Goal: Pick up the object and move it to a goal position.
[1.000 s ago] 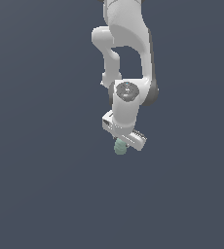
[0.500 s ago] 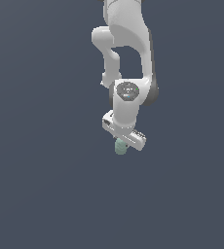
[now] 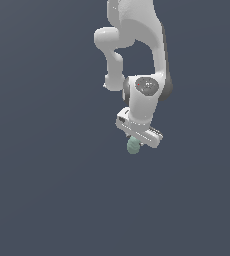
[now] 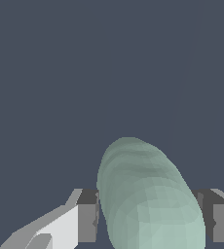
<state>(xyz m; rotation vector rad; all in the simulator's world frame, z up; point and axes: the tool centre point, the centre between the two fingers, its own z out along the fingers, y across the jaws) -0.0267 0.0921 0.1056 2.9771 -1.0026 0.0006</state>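
Between the gripper's fingers, apparently clamped, sits the object.

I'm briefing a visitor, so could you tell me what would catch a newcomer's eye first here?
The white arm reaching down from the top of the exterior view stands out against the plain grey backdrop. Next comes the pale green object, sitting between the end effector fingers at the arm's tip.

Open room all around the end effector
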